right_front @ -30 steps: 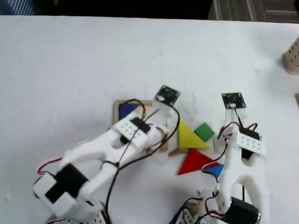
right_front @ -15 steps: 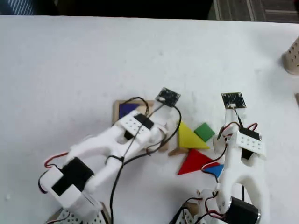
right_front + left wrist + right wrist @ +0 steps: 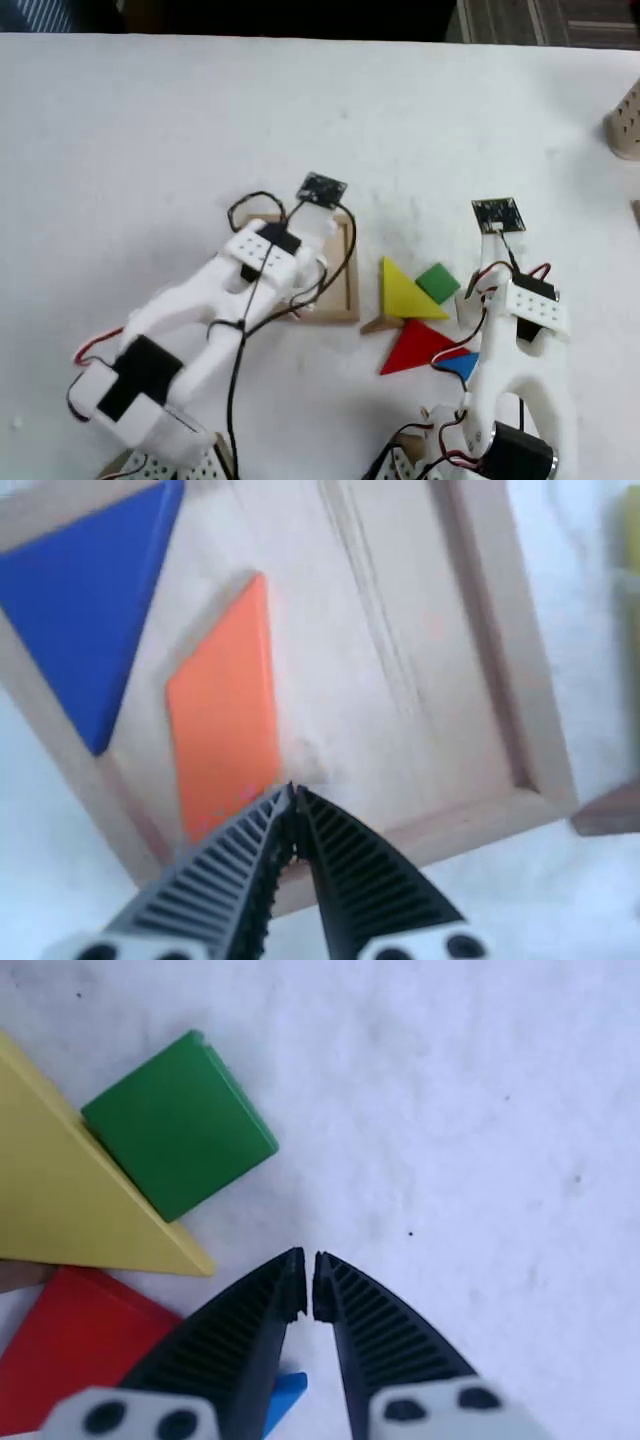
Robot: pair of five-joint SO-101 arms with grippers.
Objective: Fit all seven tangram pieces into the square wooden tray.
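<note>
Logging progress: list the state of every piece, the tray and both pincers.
wooden tray: partly filled
blue triangle: in tray
orange parallelogram: in tray
yellow triangle: on table, outside tray
green square: on table, outside tray
red triangle: on table, outside tray
left pincer: shut, empty
right pincer: shut, empty

Pale wood tray (image 3: 505,660); blue triangle (image 3: 90,610), orange parallelogram (image 3: 225,735), yellow triangle (image 3: 60,1200), red triangle (image 3: 80,1350) (and a green square (image 3: 180,1125)).
</note>
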